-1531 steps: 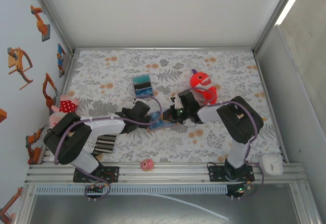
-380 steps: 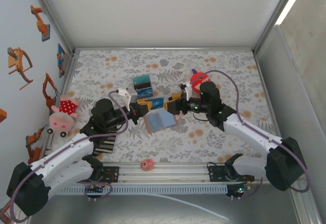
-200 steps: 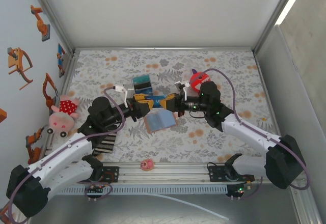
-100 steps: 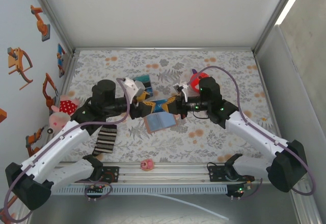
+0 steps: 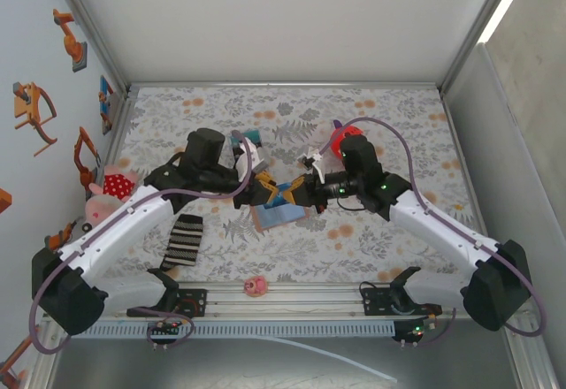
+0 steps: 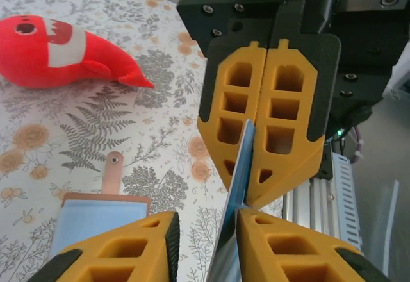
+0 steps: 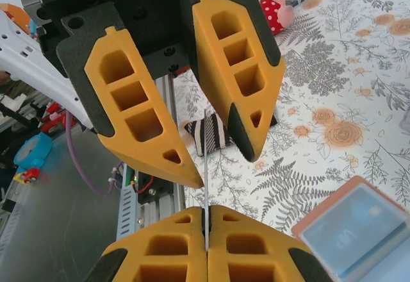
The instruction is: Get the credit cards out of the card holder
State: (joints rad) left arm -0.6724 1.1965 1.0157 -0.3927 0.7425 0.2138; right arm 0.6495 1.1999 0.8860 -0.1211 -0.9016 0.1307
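A mid-air hand-over: 1 side gripping, 1 side waiting.
The left gripper point(image 7: 216, 164) holds its 2 orange fingers parted either side of the 1 thin blue plastic card point(image 6: 238, 173), not yet pinching, apparently to receive it. The right gripper point(image 7: 207, 221) is clamped tight on the card's other end, keeping it on edge. Beneath both, the 1 flat tan bifold card holder point(image 5: 276, 217) lies open, blue faces up, on the floral-print table point(image 5: 398, 124).

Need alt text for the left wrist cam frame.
The right gripper, shut, pinches a thin blue card edge-on, its lower end reaching between the left gripper's open orange fingers. Beside them, the card holder lies open on the floral tablecloth, with a red plush toy beyond it.
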